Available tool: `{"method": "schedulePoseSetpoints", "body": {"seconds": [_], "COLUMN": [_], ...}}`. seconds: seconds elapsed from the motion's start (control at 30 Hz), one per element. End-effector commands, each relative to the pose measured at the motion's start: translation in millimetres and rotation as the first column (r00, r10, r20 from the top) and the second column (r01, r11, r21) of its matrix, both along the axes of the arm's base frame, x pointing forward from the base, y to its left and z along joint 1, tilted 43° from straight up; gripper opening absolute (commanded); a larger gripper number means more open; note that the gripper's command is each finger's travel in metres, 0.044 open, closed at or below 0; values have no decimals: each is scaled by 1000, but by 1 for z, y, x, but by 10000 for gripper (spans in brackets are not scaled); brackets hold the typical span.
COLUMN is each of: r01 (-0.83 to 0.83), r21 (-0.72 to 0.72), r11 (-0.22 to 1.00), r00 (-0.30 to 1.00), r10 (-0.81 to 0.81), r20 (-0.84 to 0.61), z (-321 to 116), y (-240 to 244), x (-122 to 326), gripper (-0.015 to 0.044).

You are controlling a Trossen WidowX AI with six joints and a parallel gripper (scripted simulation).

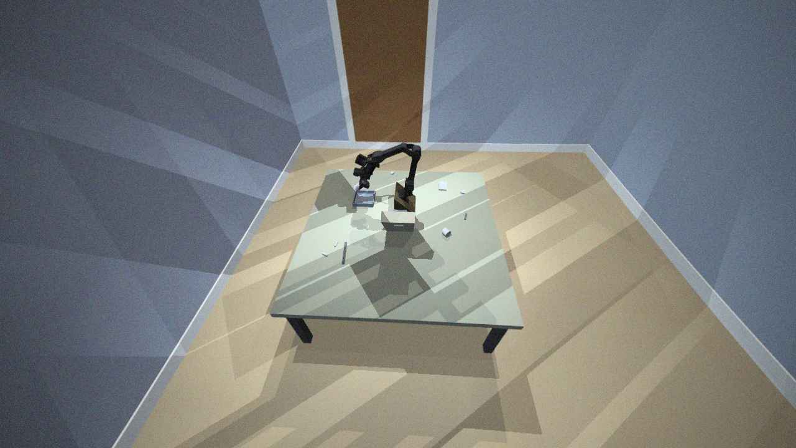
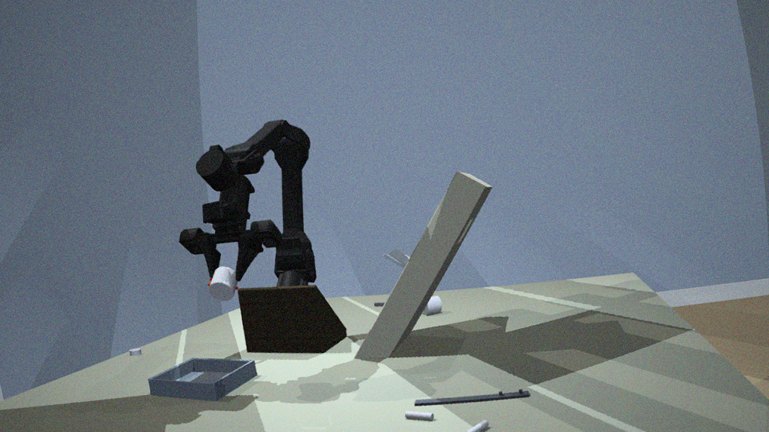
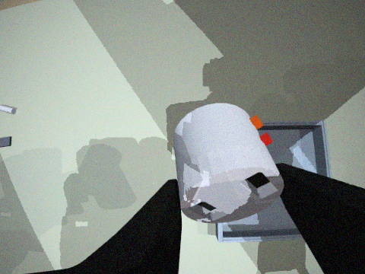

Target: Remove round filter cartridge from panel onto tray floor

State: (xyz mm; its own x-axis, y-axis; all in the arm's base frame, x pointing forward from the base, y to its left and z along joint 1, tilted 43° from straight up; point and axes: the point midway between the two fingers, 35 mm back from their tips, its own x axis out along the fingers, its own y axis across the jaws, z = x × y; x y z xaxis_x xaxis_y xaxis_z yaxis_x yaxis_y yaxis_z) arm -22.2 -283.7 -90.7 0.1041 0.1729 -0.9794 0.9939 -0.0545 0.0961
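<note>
The white round cartridge (image 1: 356, 187) (image 2: 223, 283) (image 3: 224, 141) is out of the panel, held in the air above the table. My gripper (image 2: 225, 275) (image 3: 226, 180) is shut on its sides. In the wrist view its slotted face is toward the camera, and orange and red marks stick out at its side. The blue-grey tray (image 1: 363, 206) (image 2: 184, 388) (image 3: 258, 240) is below the cartridge, partly hidden behind it and a finger in the wrist view. The service panel (image 1: 398, 215) (image 2: 416, 273) leans upright to one side of the tray; its face is turned away from the exterior camera.
A dark brown block (image 1: 405, 199) (image 2: 290, 323) stands by the arm's base. A dark bar (image 1: 344, 252) (image 2: 469, 398) and two small white rods lie in front of the panel in the exterior view. Another white cylinder (image 1: 446, 232) (image 2: 434, 304) lies on the panel's other side.
</note>
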Motion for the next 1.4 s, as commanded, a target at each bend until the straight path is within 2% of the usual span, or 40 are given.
{"method": "schedulePoseSetpoints", "body": {"seconds": [0.0,0.37,0.53,1.1,1.37], "r01": [68,259,262,262,266], "r21": [5,17,17,18,27], "r11": [998,966,965,965,963], "r00": [996,942,941,941,941], "r10": [-68,-248,-251,-251,-254], "r20": [-60,-226,-228,-229,-225], "z": [-16,-51,-55,-108,-105], "y": [14,69,72,120,118], "x": [-21,-70,-71,-63,-63], "gripper": [0,0,0,0,210]}}
